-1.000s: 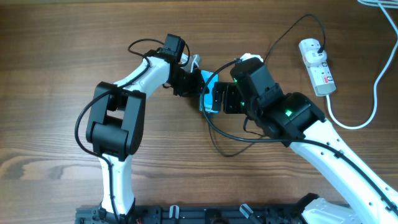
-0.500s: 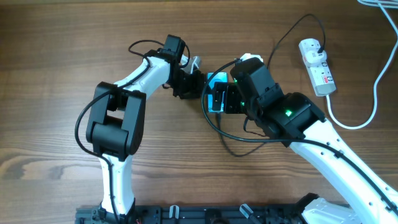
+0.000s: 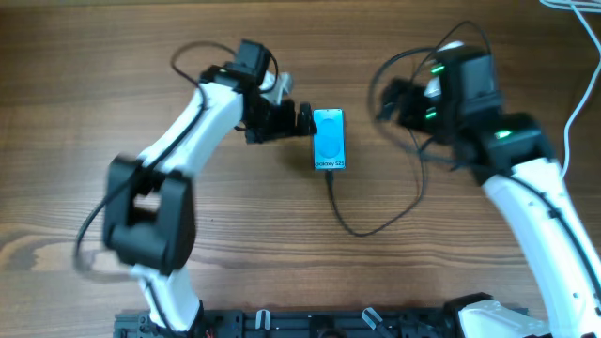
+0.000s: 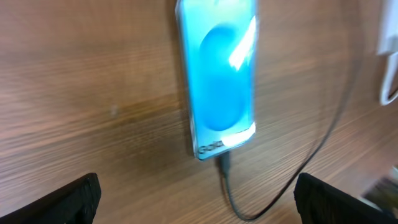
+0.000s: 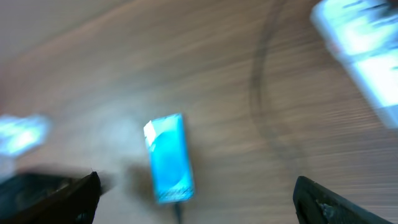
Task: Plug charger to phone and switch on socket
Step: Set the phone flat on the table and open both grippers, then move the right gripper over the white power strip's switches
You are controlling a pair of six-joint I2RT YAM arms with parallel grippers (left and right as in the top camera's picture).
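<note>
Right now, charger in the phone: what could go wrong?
1. The charger loops close beside the right gripper; heading for the socket could snag it and pull the plug from the phone.
2. The open left gripper sits next to the phone; a careless retreat may nudge it.

On my overhead feed the table (image 3: 84, 56) is mid-brown wood, with darker grain streaks running across it. The phone (image 3: 329, 139) glows bright teal-blue. It has a deeper blue oval in the middle and a white band with tiny dark lettering at one end. The cable (image 3: 376, 223) is black. The left arm (image 3: 202, 115) and the right arm (image 3: 535, 188) are both white shells with black joints, and the right one carries small green lights (image 3: 437, 68). On my right wrist feed the power strip (image 5: 364, 46) is only a pale bluish-white blur.
</note>
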